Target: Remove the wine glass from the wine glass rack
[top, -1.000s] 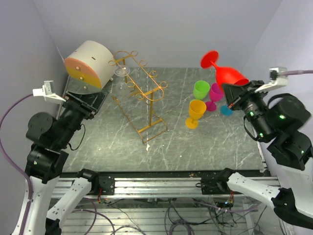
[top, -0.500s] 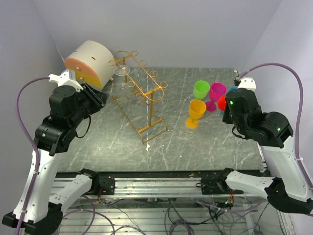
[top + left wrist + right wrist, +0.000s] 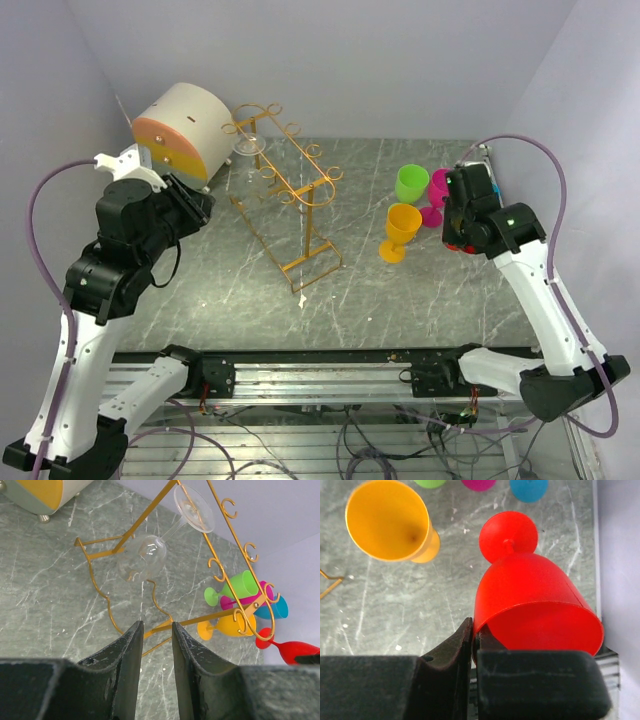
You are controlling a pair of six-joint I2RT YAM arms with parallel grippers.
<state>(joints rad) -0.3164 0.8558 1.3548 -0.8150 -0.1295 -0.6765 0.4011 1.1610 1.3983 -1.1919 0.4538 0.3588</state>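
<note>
Wine glass (image 3: 142,559) hangs bowl-down from wine glass rack (image 3: 145,515) rails. Approach step, likely: left jaws part-open, empty, short of rack. Right jaws pinch red cup (image 3: 535,600) rim. Next probably: reach stem, slide out along rails.

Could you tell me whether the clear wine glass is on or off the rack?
On: the wine glass hangs bowl-down from the rack, foot up at the rails.

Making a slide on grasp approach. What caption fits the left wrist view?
Left gripper, jaws parted and empty, faces the clear wine glass hanging from the gold wine glass rack.
</note>
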